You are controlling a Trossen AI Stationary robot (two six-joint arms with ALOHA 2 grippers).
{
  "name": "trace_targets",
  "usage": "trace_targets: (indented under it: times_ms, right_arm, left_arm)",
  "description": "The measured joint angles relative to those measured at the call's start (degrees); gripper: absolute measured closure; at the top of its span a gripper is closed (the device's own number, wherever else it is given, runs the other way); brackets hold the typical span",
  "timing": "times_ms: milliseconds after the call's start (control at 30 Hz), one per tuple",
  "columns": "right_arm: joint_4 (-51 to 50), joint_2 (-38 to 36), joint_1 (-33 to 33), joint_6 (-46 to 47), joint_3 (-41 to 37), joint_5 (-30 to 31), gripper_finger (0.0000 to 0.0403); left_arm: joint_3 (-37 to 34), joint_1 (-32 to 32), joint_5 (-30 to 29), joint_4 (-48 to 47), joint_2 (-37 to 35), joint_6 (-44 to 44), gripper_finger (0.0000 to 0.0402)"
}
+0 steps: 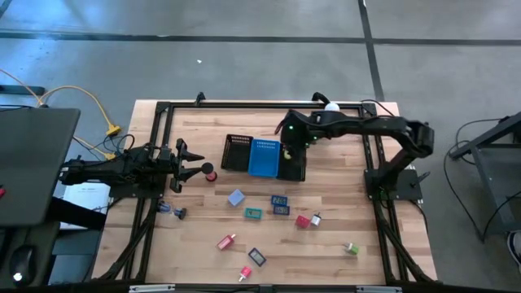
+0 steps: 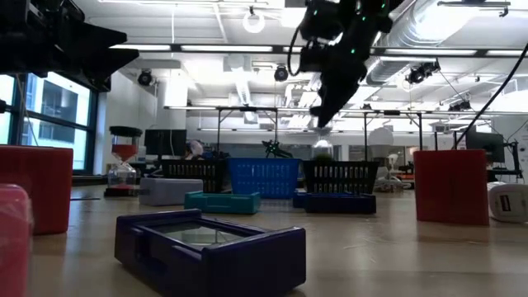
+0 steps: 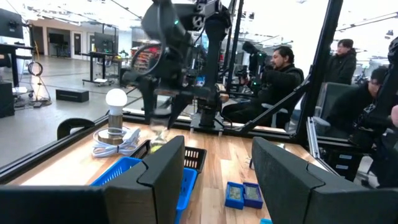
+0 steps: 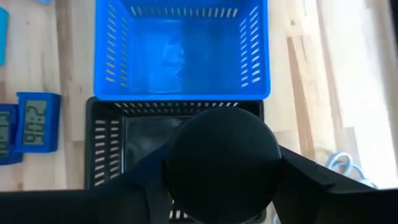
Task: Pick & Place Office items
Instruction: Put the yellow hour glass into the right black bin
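Note:
My right gripper (image 1: 290,140) hangs over the right black section (image 1: 295,167) of the mesh tray, shut on a small hourglass (image 3: 158,129) with black end caps. The tray's blue middle section (image 4: 180,50) lies just beyond. Office items are scattered on the wooden table: a light-blue block (image 1: 236,197), a teal one (image 1: 254,213), two blue ones (image 1: 280,204), a red one (image 1: 303,220), a green one (image 1: 351,248), pink ones (image 1: 226,241) and a dark one (image 1: 256,256). My left gripper (image 1: 189,163) waits open at the table's left, beside a red hourglass (image 1: 209,172). My right gripper has the hourglass between its two fingers, which stand on either side of the round black top cap (image 4: 177,168). The fingers slant down from above, coming from the table's right. The hourglass hangs upright below them, its lower end inside the tray.
A white ball-topped gadget (image 3: 115,99) with a coiled cable stands at the far edge behind the tray. An hourglass (image 1: 175,212) lies near the left arm. People sit beyond the table in the left wrist view. Bare wood shows at the near right.

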Motion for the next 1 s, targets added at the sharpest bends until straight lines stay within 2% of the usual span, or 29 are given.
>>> trace_targets:
  times_ms: [100, 233, 433, 600, 700, 767, 1000]
  right_arm:
    - [1.3, 1.7, -0.4, -0.5, 0.0, -0.4, 0.0210]
    - [2.3, 3.7, -0.4, -0.9, 0.0, -0.4, 0.0211]
    - [2.6, 7.0, -0.4, -0.9, 0.0, -0.3, 0.0181]
    - [4.0, 8.7, -0.4, -1.6, 0.0, -0.1, 0.0207]
    - [4.2, 8.7, -0.4, -1.7, 0.0, 0.0, 0.0207]
    - [4.2, 8.8, -0.2, -1.5, 0.0, 0.6, 0.0187]
    - [3.4, 8.0, 0.5, -0.4, -0.1, 3.4, 0.0079]
  left_arm:
    - [0.0, 0.0, 0.0, 0.0, 0.0, 0.0, 0.0217]
    - [0.0, -0.1, 0.5, 0.0, 0.0, 0.0, 0.0217]
    - [0.0, -0.1, 1.2, 0.0, 0.0, 0.0, 0.0217]
    - [0.0, -0.1, 2.5, 0.0, 0.0, 0.0, 0.0217]
    - [0.0, -0.1, 2.5, 0.0, 0.0, 0.0, 0.0217]
    - [0.0, -0.1, 2.5, 0.0, 0.0, 0.0, 0.0217]
    - [0.0, -0.1, 2.4, 0.0, 0.0, 0.0, 0.0217]
